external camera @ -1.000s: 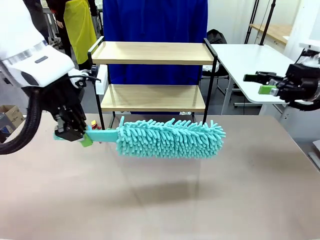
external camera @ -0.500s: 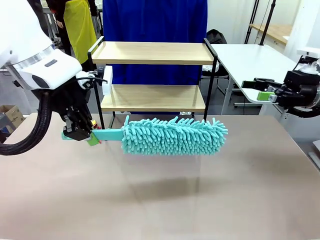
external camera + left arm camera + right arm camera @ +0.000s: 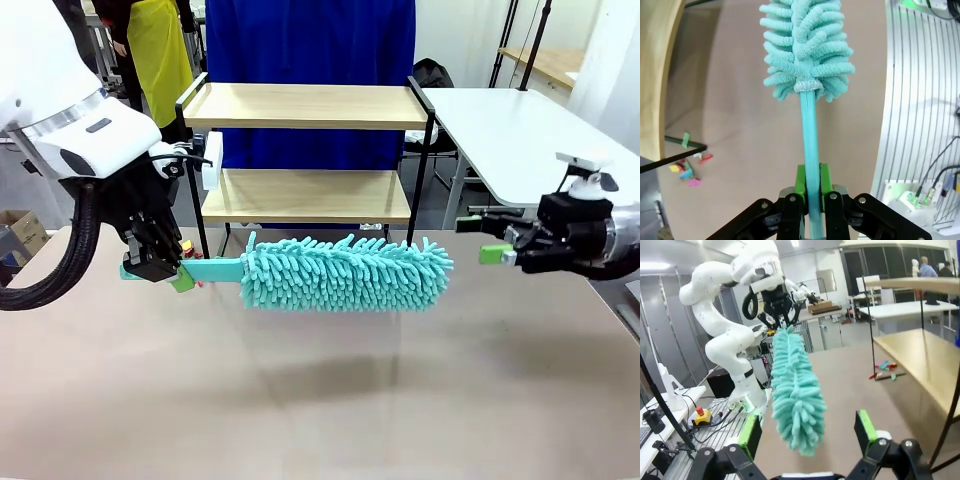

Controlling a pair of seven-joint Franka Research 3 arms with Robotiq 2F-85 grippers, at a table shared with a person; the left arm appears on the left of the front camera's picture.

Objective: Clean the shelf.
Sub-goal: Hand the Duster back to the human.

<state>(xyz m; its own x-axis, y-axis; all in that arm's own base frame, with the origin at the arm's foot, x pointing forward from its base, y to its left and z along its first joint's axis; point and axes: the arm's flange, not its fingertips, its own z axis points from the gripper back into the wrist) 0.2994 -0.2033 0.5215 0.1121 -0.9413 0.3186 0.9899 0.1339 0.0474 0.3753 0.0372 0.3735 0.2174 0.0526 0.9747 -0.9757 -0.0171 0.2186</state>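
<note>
I see the beige table [image 3: 330, 400] stretching across my view, and the shelf [image 3: 305, 150] stands at its far edge, centre-left, both wooden boards bare. Just near of it my left arm holds a teal duster [image 3: 345, 273] level above the table, its fluffy head pointing right, in front of the lower board. The left hand [image 3: 165, 275] is clamped on the duster's flat handle; from the wrist camera I see the green pads [image 3: 800, 181] pressing both sides of it. My right hand [image 3: 480, 240] hovers at the right, fingers spread apart with nothing between them, aimed at the duster's tip. A few small coloured bits [image 3: 687, 170] lie on the table by a shelf leg.
</note>
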